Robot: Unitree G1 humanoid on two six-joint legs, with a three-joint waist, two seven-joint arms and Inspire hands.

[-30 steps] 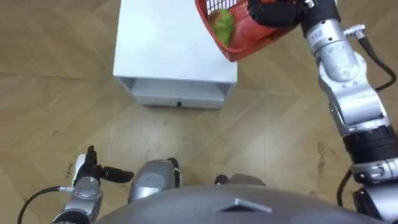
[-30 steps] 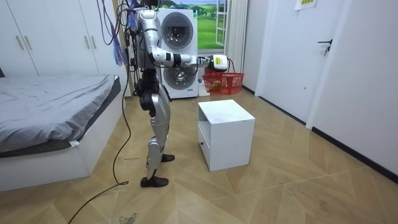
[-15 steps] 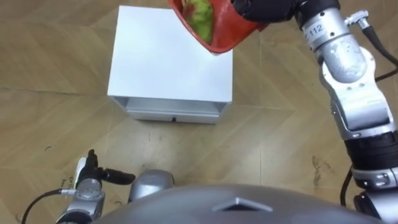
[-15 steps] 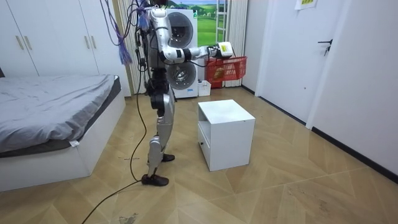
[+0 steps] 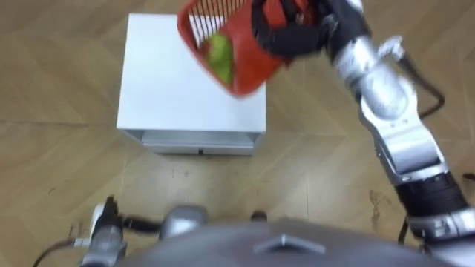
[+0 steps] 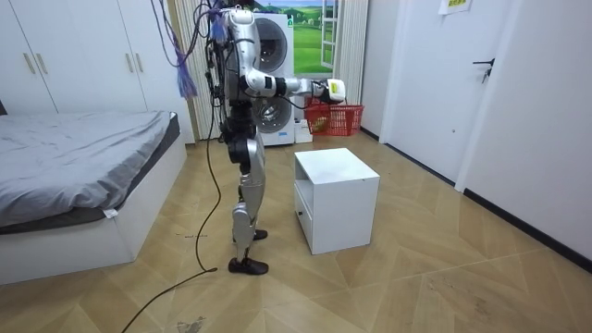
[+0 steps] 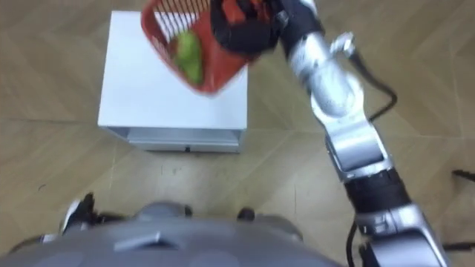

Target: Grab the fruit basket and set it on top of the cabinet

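**Left eye view.** Red plastic mesh basket (image 5: 241,63) held tilted in the air above the far right part of the white box-shaped desk (image 5: 159,89), clear of its top. Long green fruit (image 5: 218,53) inside, against the mesh wall. Dark right hand (image 5: 286,37) at the basket's upper edge, fingers clenched on red plastic there; rim or handle, not distinguishable. Narrow drawer front (image 5: 197,141) on the desk's near face. Left hand (image 5: 105,226) low at the lower left above the herringbone wooden floor (image 5: 59,170), fingers straight, grasping nothing.

**Right eye view.** Same arrangement from slightly to the side, with basket, fruit and right hand over the desk's far right corner.

**Room view.** Robot upright on the floor between the grey-covered bed (image 6: 83,139) and the desk, right arm stretched forward. Basket hanging at the right hand, higher than the desk top. Added by this view: white front-loading washing machine (image 6: 268,42) behind the robot, white wardrobe doors (image 6: 55,55), white room door (image 6: 490,83), and a sheet of paper (image 6: 453,5) high on the wall, print too small to read.
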